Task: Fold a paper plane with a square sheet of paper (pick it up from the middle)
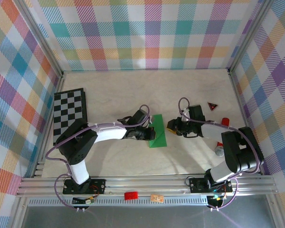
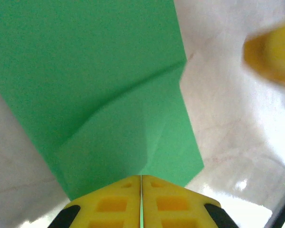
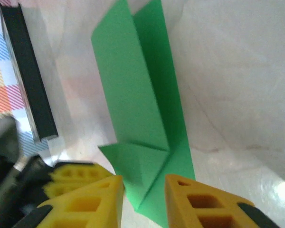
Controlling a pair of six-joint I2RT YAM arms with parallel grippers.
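Observation:
The square sheet of paper [image 1: 159, 135] is bright green and lies on the table between the arms, folded lengthwise into a long strip. In the right wrist view the sheet of paper [image 3: 137, 95] has a triangular flap folded at its near end. My left gripper [image 1: 149, 134] is at its left edge. In the left wrist view the left gripper [image 2: 141, 176] is nearly shut, with a thin line of the green paper [image 2: 99, 71] seen between its yellow fingers. My right gripper [image 1: 172, 127] is at the paper's right side. The right gripper [image 3: 144, 183] is open, and nothing lies in the gap.
A black-and-white chessboard [image 1: 70, 114] lies at the left. A small red-and-black triangle [image 1: 212, 106] and a red cylinder [image 1: 225, 121] sit behind the right arm. Plaid walls close in the table on three sides.

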